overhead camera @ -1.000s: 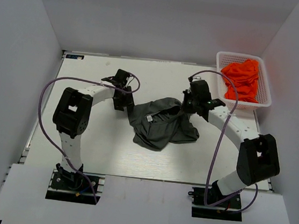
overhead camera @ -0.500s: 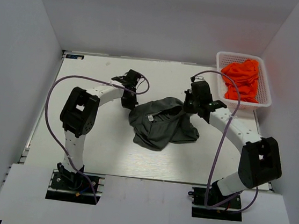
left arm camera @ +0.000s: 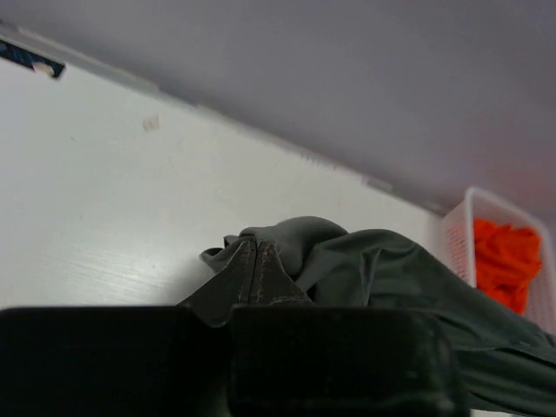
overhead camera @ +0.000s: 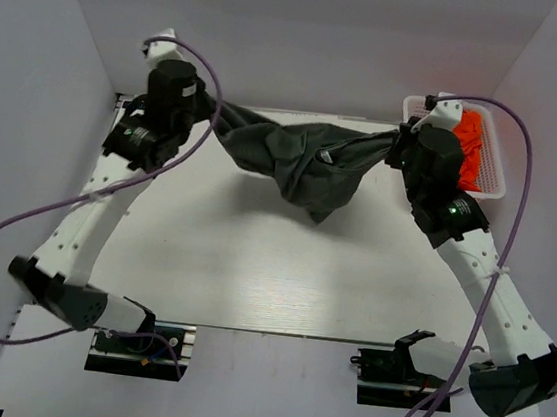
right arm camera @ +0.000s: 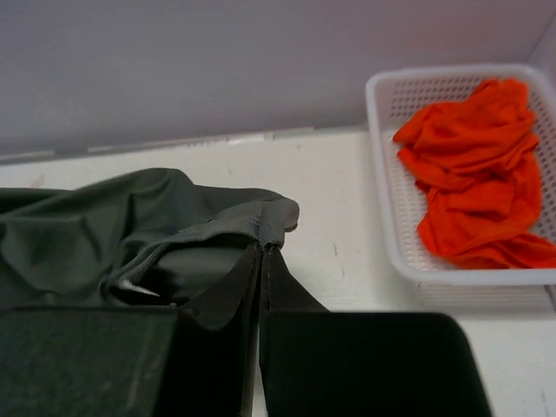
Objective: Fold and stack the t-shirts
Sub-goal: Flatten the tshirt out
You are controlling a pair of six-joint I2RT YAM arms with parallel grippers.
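- We are holding the dark grey t-shirt [overhead camera: 303, 166] stretched in the air between both arms, above the far part of the table [overhead camera: 252, 266]. Its middle is sagging in a bunched twist, and we cannot tell whether the lowest fold is touching the surface.
- Our left gripper [overhead camera: 214, 111] is clenched on one end of the shirt, and our right gripper [overhead camera: 398, 147] is pinching the other end.
- We are judging the task as barely begun. No shirt is lying folded, no stack is showing, and the orange t-shirts [right arm camera: 478, 174] are lying crumpled in the white basket [right arm camera: 382, 87] at the far right corner.
- As we are reading it, the grey shirt is waiting to be spread flat and folded, and the orange ones are waiting their turn.
- The top view alone is giving us the whole span and sag. The wrist views are showing each pair of fingertips pressed together with grey cloth bunched at them. The right wrist view is also showing the basket plainly, which the right arm is partly hiding from above.
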